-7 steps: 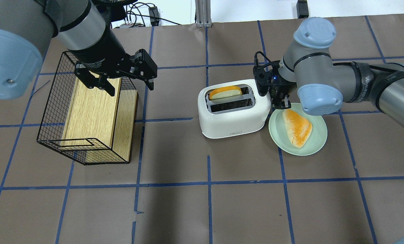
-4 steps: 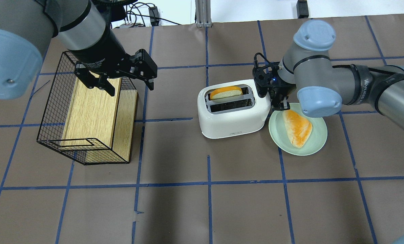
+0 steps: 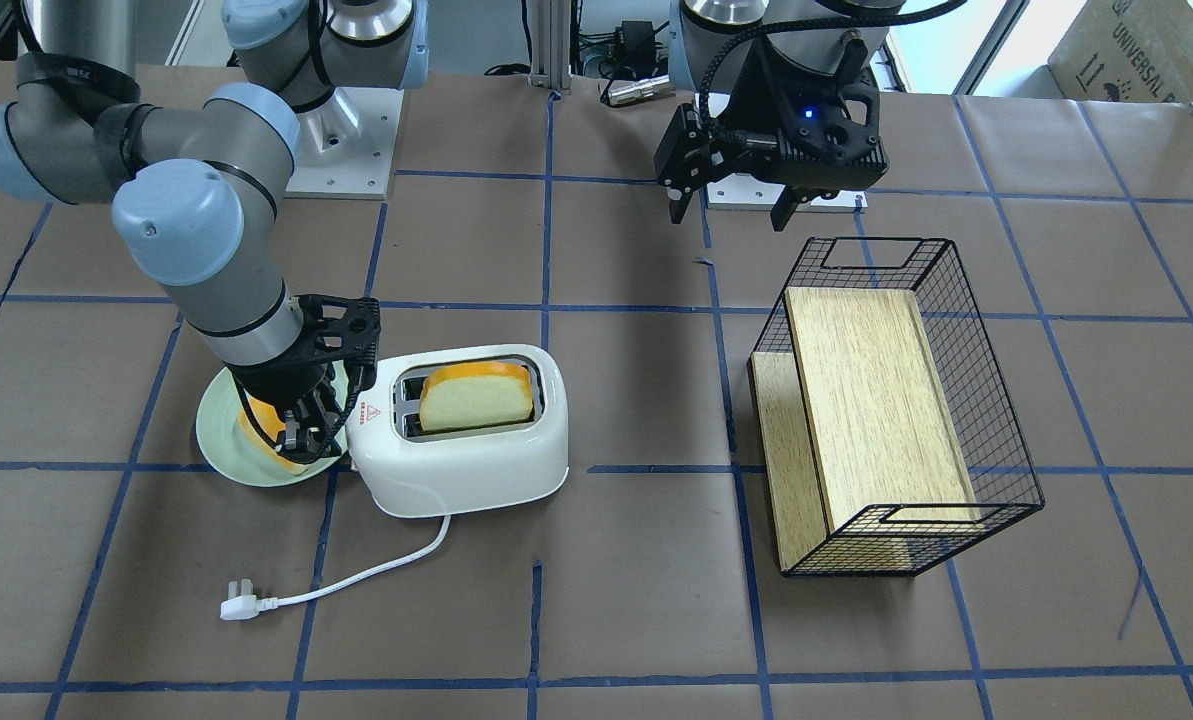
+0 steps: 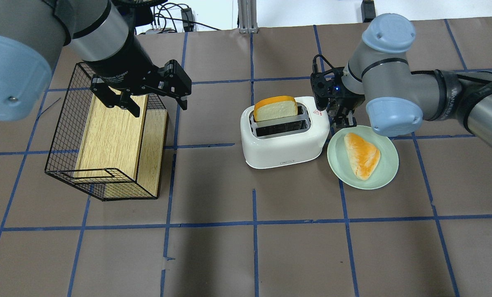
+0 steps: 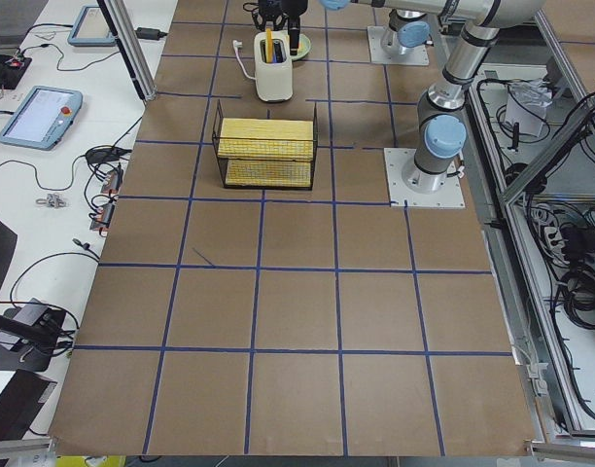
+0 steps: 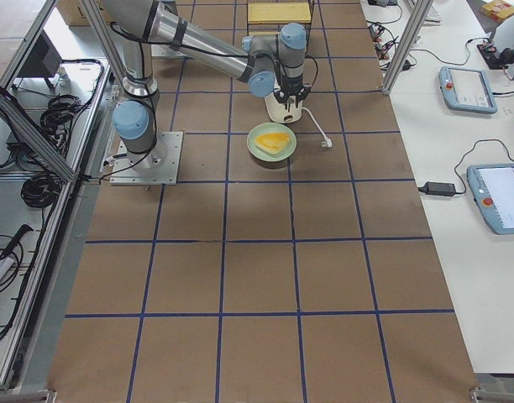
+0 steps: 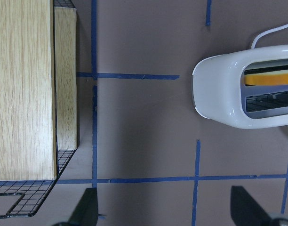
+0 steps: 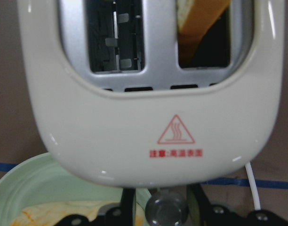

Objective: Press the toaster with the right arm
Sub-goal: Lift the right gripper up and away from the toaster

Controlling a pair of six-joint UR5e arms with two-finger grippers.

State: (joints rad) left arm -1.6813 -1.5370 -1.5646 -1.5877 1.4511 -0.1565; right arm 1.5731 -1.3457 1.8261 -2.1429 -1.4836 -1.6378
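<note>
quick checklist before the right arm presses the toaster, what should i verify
1. Right gripper at the toaster's knob end: ok, the knob shows between its fingers in the wrist view.
2. Jaws gripping the knob: cannot tell.
3. Bread slice seated in a slot: ok, though it stands high out of it.
4. Plug connected: not ok, it lies loose on the table.
5. Left gripper out of the way: ok, open above the wire basket.
6. Clearance over the plate: cannot tell.
</note>
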